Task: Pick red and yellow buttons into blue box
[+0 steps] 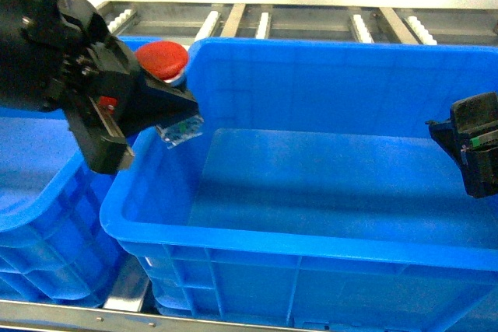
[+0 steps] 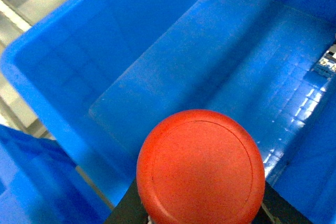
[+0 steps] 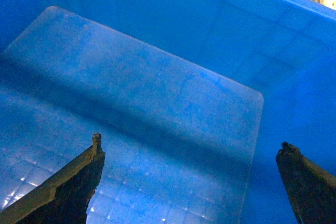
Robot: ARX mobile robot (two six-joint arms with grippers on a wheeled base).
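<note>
L tool (image 1: 175, 110) grips red button (image 2: 200, 167), round glossy cap, over blue box (image 1: 327, 250); R tool (image 3: 191, 153) wide.

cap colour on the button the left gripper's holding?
Red button; clearest in the left wrist view.

Left gripper (image 1: 175, 106) clamped on red button (image 1: 163, 59) over blue box (image 1: 233, 235) left rim; right gripper (image 3: 191, 153) spread wide above box interior.

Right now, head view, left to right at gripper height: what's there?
left gripper holding the red button → open floor of the blue box → right gripper at the far right edge.
</note>
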